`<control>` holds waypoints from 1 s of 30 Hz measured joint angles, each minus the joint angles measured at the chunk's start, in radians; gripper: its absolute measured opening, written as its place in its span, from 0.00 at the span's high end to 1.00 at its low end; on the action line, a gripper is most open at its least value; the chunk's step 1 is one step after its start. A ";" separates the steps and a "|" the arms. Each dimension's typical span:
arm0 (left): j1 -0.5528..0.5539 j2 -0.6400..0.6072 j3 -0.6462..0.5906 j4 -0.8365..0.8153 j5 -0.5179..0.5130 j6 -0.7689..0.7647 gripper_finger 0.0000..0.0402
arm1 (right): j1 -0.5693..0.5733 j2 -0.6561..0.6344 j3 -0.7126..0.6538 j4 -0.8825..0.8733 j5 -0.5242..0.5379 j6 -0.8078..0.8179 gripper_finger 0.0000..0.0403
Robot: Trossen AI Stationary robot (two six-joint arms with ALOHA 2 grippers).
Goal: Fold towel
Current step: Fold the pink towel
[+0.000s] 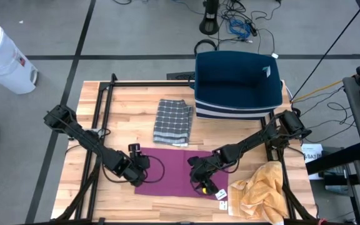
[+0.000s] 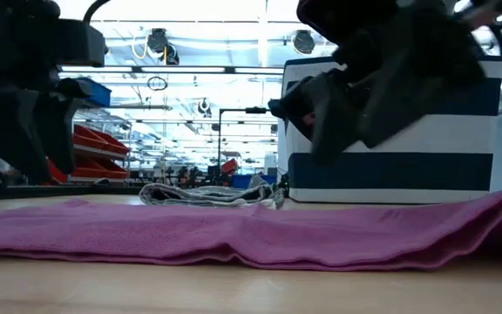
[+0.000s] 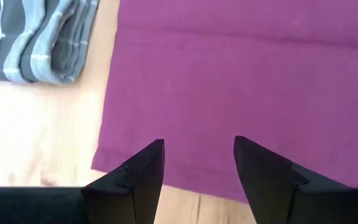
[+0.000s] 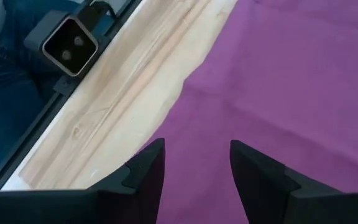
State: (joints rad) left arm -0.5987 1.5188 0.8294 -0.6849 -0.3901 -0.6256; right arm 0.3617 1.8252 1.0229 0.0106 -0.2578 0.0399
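High view: both pincers spread, left pincer [image 1: 139,172] and right pincer [image 1: 200,181] low over flat magenta cloth towel [image 1: 174,164] on wooden counter [image 1: 130,103]. Probably pre-grasp; next, pinching near edge.

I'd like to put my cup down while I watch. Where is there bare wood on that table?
Bare wood lies left of the grey checked towel, inside the black frame, and along the front edge under the purple towel. The middle is crowded by both arms; the right side holds the blue bin and a yellow cloth.
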 joint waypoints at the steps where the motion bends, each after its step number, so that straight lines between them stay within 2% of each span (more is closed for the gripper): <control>1: 0.000 0.000 -0.003 0.000 0.000 -0.006 0.50 | 0.001 0.000 0.000 -0.015 -0.002 0.000 0.58; 13: 0.000 0.000 -0.007 0.039 -0.066 0.010 0.50 | -0.002 -0.046 0.000 -0.142 0.005 0.008 0.58; 18: 0.008 0.000 -0.007 0.057 -0.074 0.032 0.50 | -0.006 -0.075 0.001 -0.178 0.061 -0.002 0.58; 24: 0.011 0.001 -0.007 0.088 -0.086 0.033 0.50 | -0.026 -0.088 0.001 -0.368 0.127 -0.010 0.58; 30: 0.011 0.001 -0.007 0.106 -0.093 0.036 0.50 | -0.020 -0.126 0.001 -0.487 0.128 -0.156 0.58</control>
State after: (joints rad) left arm -0.5873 1.5200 0.8220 -0.5792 -0.4826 -0.5893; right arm 0.3419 1.6988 1.0237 -0.4766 -0.1303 -0.1159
